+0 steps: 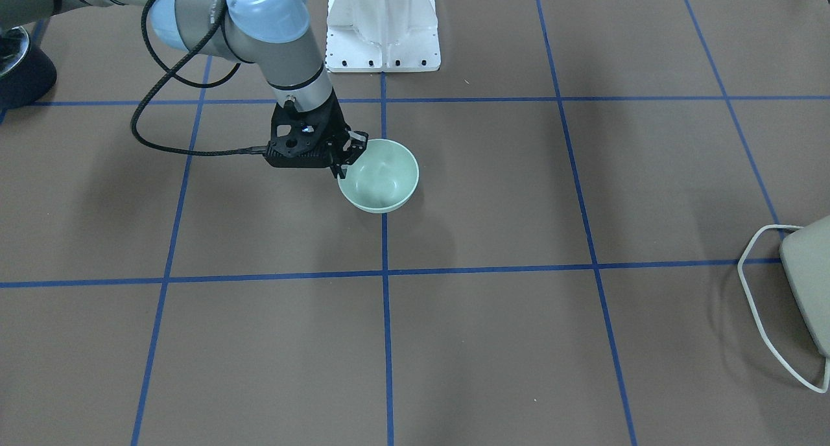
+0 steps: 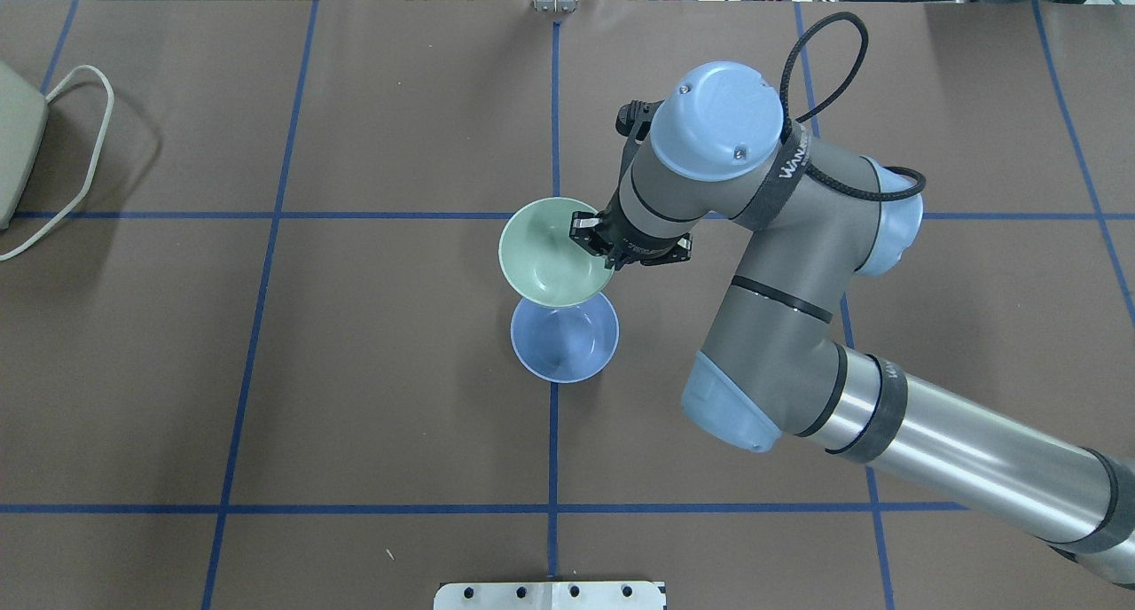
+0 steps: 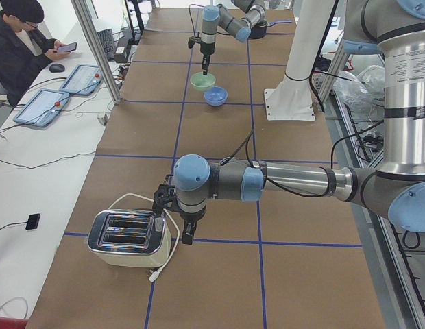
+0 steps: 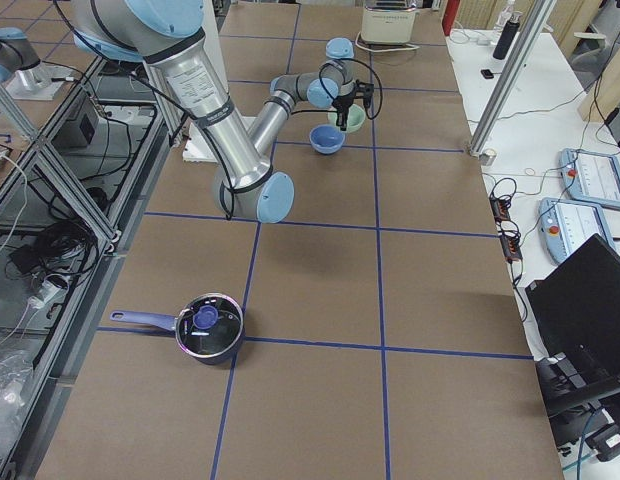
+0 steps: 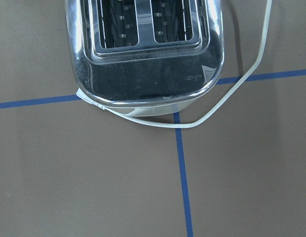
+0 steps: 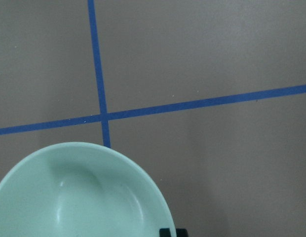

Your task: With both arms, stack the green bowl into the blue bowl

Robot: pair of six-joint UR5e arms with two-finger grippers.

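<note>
My right gripper (image 2: 592, 242) is shut on the rim of the green bowl (image 2: 551, 254) and holds it off the table. In the overhead view the green bowl overlaps the far rim of the blue bowl (image 2: 565, 337), which rests on the table below. In the front view the green bowl (image 1: 379, 176) and the right gripper (image 1: 347, 157) hide the blue bowl. The right wrist view shows the green bowl (image 6: 79, 192). My left gripper (image 3: 187, 236) hangs beside the toaster (image 3: 127, 238), far from the bowls; I cannot tell whether it is open or shut.
The toaster (image 5: 143, 49) with its white cord stands at the table's left end. A dark pot with a lid (image 4: 208, 326) sits at the right end. The white robot base (image 1: 382, 28) stands behind the bowls. An operator (image 3: 20, 41) sits beside the table.
</note>
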